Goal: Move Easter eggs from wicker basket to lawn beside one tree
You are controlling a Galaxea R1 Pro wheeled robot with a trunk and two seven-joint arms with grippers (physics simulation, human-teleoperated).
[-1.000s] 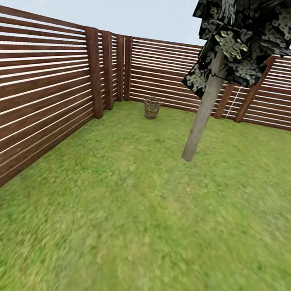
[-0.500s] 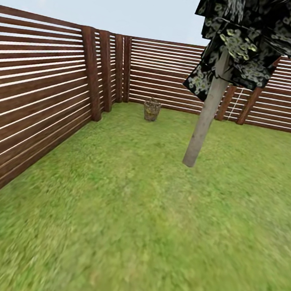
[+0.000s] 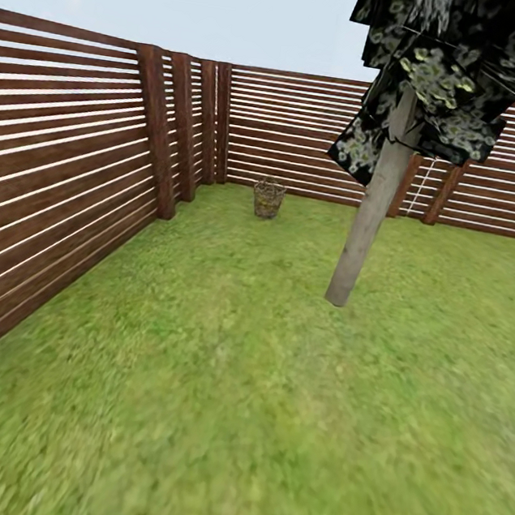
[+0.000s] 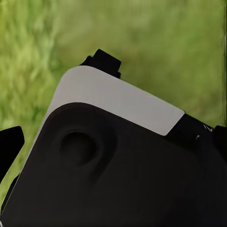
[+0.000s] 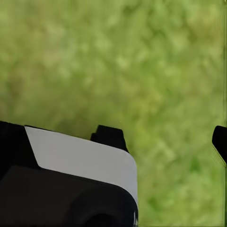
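Closer now, wicker basket [image 3: 268,198] (contents unclear) on lawn [image 3: 213,399].

Left gripper [image 4: 109,161] seen close in the left wrist view: black and pale grey housing, two dark fingertips [image 4: 105,60] visible. Right gripper [image 5: 71,179] shows the same housing, with a dark fingertip [image 5: 109,136]; neither jaw spacing is readable.

Wicker basket [image 3: 268,198] upright on lawn [image 3: 231,385] far ahead, pale-trunked tree [image 3: 367,224] nearer, right
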